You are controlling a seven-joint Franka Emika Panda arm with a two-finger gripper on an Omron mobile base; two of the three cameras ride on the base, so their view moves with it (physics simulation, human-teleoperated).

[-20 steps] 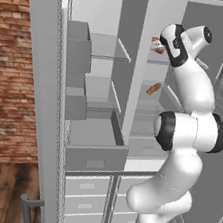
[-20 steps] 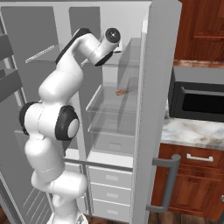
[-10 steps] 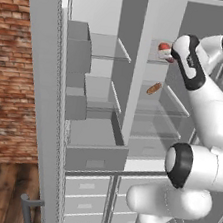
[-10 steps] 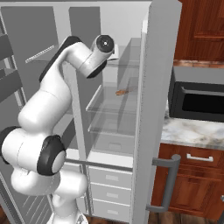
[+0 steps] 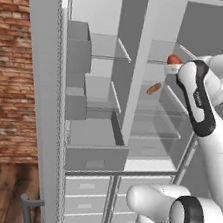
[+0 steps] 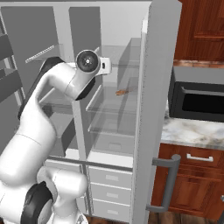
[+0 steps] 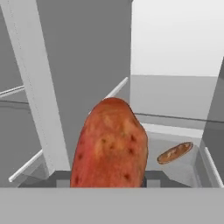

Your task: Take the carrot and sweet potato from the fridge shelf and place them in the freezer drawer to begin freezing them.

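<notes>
From the left base camera, the arm reaches up to the right-hand fridge compartment, and the sweet potato [image 5: 174,59] shows as a red-orange lump right at the end of the hand, level with the upper fridge shelf [image 5: 159,61]. A brownish-orange elongated piece [image 5: 154,88] lies lower and deeper in the same compartment. Down and to the left, the freezer drawer [image 5: 94,145] stands pulled out, a plain grey bin with tall sides.

From the right base camera, the arm's upper joint blocks the hand; the brownish piece [image 6: 122,92] sits on a glass shelf in the middle of the compartment.

In the hand camera, the sweet potato [image 7: 110,145] stands large and close between the dark fingertips of the tool [image 7: 109,179], which appears to be pinching it.

The step in hand looks like carrying the sweet potato out of the fridge. The next move calls for drawing back clear of the shelf, then swinging down and left over the open drawer before letting go. The carrot cannot be made out.
</notes>
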